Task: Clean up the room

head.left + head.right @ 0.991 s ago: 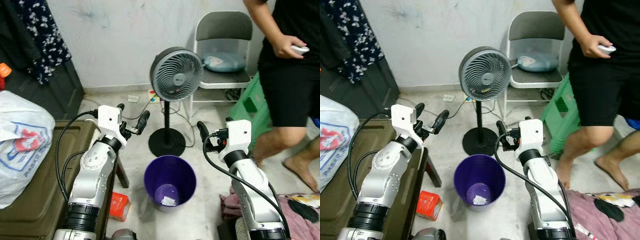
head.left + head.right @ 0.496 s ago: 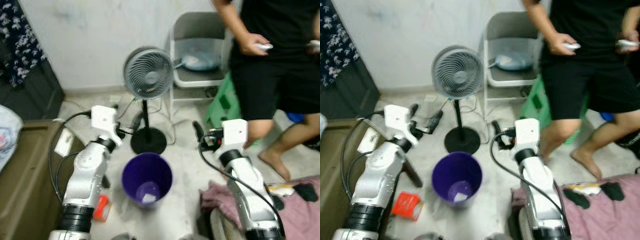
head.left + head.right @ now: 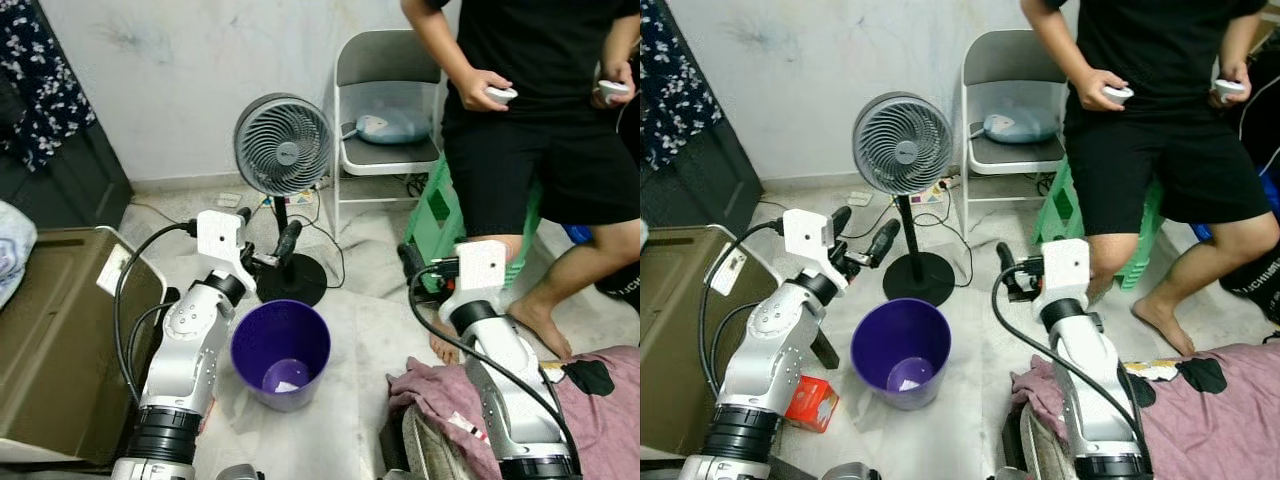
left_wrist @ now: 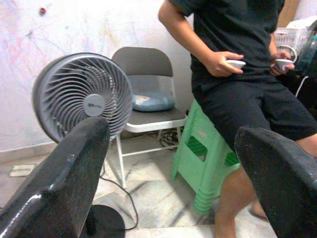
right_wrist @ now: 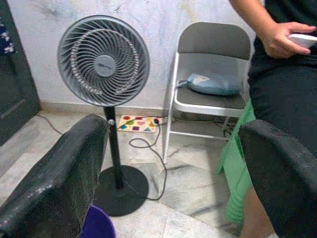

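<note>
Purple bin [image 3: 281, 352] sits on the pale floor [image 3: 360, 340] straight ahead of you, between your two arms; its mouth is open and a small pale scrap [image 3: 284, 384] lies at the bottom. A brown chest [image 3: 55, 340] stands at your left, lid closed, with a white label [image 3: 111, 270] by its far right corner. On your right a heap of pink cloth [image 3: 590, 420] spreads over the floor, with a dark item [image 3: 590, 376] and a small printed packet [image 3: 462, 427] lying on it.

Open floor runs from the bin toward the wall, but a grey pedestal fan [image 3: 283, 147] stands just behind the bin, its round black base [image 3: 291, 283] near the bin rim and a cable trailing off it. A grey folding chair [image 3: 388, 100] sits against the wall with a pale blue object [image 3: 389, 127] on the seat. A green plastic stool [image 3: 435, 220] stands beside the chair. A person in black sits at right, bare feet on the floor, each hand [image 3: 478, 88] holding a small white controller.

Left tool [image 3: 266, 235] hangs above the bin's far rim, fingers apart, holding nothing. Right tool [image 5: 173, 168] hovers near the stool, fingers apart, empty. A small orange box [image 3: 812, 402] lies by the chest.
</note>
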You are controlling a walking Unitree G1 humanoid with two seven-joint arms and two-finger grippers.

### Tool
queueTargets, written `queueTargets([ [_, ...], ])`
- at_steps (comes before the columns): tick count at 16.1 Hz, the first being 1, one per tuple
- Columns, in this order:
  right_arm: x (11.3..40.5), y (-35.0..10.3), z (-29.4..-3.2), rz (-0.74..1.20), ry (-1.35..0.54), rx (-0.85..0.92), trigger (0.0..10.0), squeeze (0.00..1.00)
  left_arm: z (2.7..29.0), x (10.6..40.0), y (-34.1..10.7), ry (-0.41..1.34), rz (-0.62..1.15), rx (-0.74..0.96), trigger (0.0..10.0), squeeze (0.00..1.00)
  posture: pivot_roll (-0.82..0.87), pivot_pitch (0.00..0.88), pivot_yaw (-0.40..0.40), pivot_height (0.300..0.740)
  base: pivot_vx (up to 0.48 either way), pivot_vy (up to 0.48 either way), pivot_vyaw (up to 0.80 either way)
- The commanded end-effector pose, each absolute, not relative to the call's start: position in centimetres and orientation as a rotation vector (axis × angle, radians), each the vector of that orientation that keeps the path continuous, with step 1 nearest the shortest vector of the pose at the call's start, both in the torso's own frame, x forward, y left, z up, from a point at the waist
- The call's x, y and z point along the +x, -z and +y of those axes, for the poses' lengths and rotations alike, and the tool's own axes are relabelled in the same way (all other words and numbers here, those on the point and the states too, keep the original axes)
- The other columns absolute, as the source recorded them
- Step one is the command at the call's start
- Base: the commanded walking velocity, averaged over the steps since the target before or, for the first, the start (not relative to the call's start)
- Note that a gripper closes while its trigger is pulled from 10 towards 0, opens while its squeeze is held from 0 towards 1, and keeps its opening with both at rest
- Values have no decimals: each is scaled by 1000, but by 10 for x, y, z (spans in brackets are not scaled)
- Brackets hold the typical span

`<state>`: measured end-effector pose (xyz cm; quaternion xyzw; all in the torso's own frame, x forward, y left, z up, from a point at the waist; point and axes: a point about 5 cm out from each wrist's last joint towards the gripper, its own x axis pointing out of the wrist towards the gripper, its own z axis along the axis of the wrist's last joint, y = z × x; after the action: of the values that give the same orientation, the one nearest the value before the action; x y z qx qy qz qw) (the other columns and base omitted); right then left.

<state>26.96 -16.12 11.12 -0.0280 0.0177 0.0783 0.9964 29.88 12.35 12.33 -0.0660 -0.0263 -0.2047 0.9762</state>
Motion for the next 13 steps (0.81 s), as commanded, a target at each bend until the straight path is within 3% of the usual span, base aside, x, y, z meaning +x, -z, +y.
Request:
queueTargets([
  [1,272,-115,-159,20,-162,-64,10000,0,125,299,-125,414,-61,-122,10000,0,-64,0,38,740,0,0,800],
  [13,275,-116,-159,16,-169,-60,10000,0,126,303,-128,390,-86,-104,10000,0,-67,0,39,740,0,0,800],
])
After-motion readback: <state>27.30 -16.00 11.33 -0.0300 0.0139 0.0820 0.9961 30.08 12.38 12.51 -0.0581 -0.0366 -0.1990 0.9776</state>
